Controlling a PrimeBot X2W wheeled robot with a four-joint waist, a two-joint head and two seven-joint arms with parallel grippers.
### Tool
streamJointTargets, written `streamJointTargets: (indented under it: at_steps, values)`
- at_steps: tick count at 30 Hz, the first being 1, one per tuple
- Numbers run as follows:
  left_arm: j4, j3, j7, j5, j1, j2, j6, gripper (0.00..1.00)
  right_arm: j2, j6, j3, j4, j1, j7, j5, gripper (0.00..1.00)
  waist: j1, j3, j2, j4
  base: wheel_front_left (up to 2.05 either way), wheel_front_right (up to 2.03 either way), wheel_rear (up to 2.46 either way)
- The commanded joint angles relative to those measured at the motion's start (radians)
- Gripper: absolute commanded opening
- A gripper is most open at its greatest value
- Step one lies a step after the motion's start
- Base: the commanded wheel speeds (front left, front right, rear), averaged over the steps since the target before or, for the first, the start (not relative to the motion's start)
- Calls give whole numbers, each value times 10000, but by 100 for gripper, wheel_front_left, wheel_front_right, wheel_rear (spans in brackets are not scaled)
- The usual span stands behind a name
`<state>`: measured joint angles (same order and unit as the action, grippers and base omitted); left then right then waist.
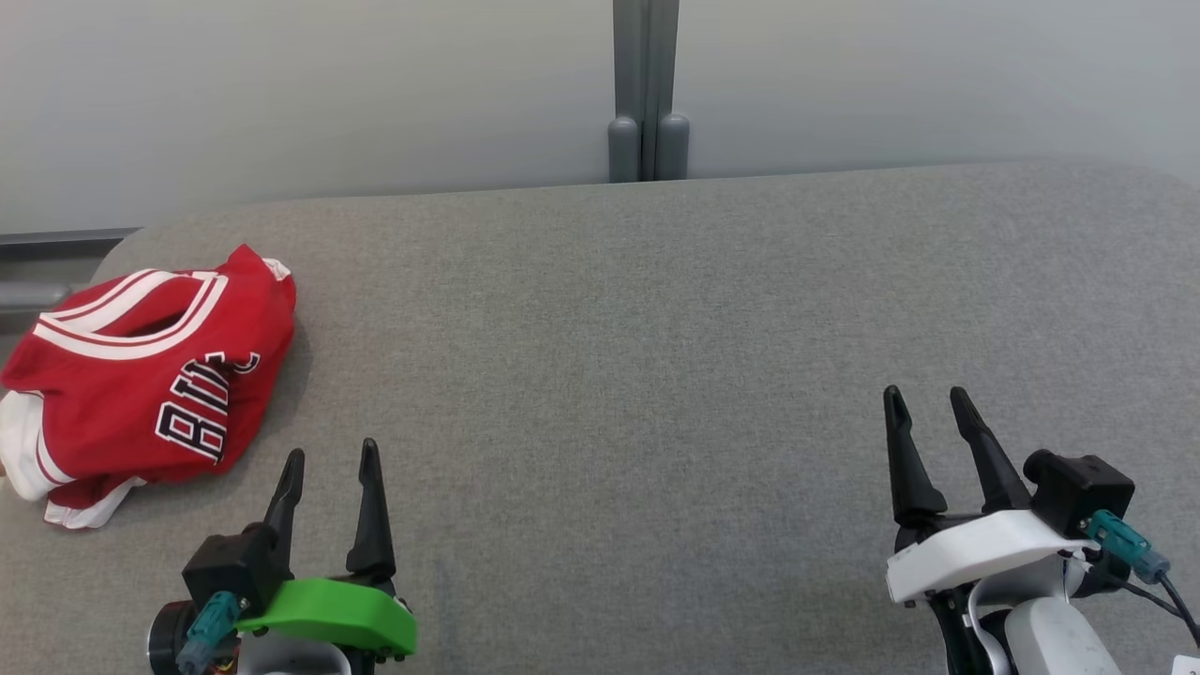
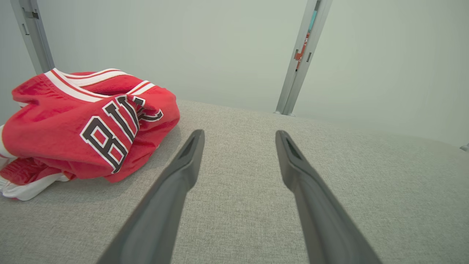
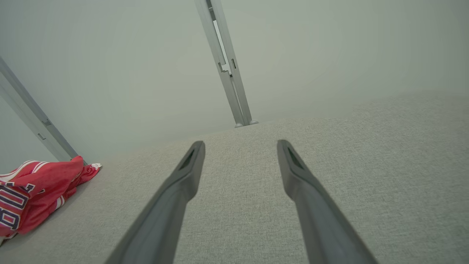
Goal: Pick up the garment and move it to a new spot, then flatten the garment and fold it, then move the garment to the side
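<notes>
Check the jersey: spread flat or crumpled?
Crumpled. The jersey lies in a rumpled heap on the grey surface, lettering buckled across folds, white trim poking out underneath.

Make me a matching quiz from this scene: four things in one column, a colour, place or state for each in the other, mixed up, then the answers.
Things:
1. jersey
2. left pincer
3. right pincer
4. post

Descriptions:
A. open, above a green cover
B. grey, upright behind the far edge of the table
C. red, crumpled at the table's left end
D. open, above a white cover

Pairs: 1-C, 2-A, 3-D, 4-B
</notes>
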<state>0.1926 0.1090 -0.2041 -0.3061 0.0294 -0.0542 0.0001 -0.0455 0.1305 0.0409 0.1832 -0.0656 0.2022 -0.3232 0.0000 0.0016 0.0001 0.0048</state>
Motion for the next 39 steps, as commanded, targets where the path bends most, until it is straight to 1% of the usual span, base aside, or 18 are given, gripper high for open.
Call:
streamJointTargets:
  at_steps: [1,8,30,39]
  values:
    - [-43,1,-96,167,-145,-61,47,100,-56,3,5,-88,-7,116,233,100,0,-1,-1,-4,0,0,0]
    - [-32,-86,-229,40,-182,8,-6,100,-58,3,22,-44,-21,252,463,100,0,-14,-1,-14,0,0,0]
    - [-101,151,-643,1256,-305,30,136,100,-67,2,297,-131,-5,654,1897,100,0,-95,-1,-32,0,0,0]
    - [-104,184,-606,1079,-285,32,209,100,-66,2,299,-141,14,639,1845,100,0,-59,-1,5,0,0,0]
